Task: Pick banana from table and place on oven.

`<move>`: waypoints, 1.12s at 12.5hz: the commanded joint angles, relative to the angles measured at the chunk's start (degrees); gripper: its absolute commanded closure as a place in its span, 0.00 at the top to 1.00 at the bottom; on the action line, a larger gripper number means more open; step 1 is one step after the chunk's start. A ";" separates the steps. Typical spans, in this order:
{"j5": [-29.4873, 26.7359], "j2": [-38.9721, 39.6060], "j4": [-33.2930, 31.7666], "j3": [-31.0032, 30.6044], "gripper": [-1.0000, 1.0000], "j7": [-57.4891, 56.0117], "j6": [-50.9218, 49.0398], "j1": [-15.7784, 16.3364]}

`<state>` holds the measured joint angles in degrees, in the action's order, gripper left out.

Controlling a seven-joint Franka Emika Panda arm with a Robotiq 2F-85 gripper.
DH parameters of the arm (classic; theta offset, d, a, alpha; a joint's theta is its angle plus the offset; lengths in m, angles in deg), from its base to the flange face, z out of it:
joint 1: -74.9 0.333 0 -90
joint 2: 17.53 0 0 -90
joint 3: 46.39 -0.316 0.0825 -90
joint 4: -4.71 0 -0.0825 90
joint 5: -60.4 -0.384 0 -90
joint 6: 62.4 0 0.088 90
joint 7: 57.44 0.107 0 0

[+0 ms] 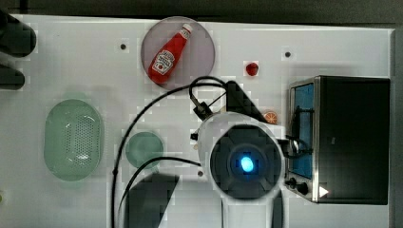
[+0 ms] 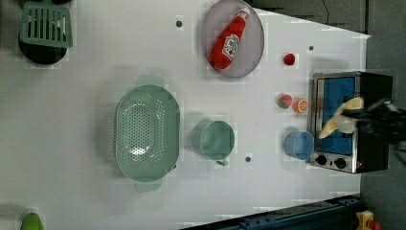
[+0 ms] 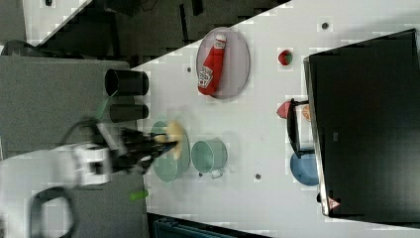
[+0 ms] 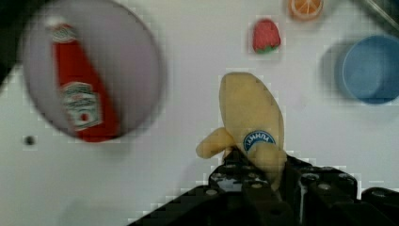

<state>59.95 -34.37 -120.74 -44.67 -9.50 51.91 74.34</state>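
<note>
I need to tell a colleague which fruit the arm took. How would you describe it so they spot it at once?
Start at the oven, then the blue bowl before it. The banana hangs above them in the gripper, jaws shut on it. It is long and pale yellow with a blue sticker, unlike the strawberry and orange slice.

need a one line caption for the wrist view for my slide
Pincer shut on the banana, held above the white table with ketchup bottle, strawberry and blue bowl below.
</note>
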 commanded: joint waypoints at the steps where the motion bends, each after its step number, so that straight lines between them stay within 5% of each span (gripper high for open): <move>1: 0.05 -0.96 2.46 1.43 0.18 1.80 -8.58 -0.47; 7: 1.68 -0.28 7.81 11.56 0.18 -5.97 -10.16 -1.91; 14: 5.34 12.05 12.18 25.62 0.18 -33.09 -1.80 -2.47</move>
<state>65.56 -22.38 -110.22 -19.86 -34.52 49.39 71.21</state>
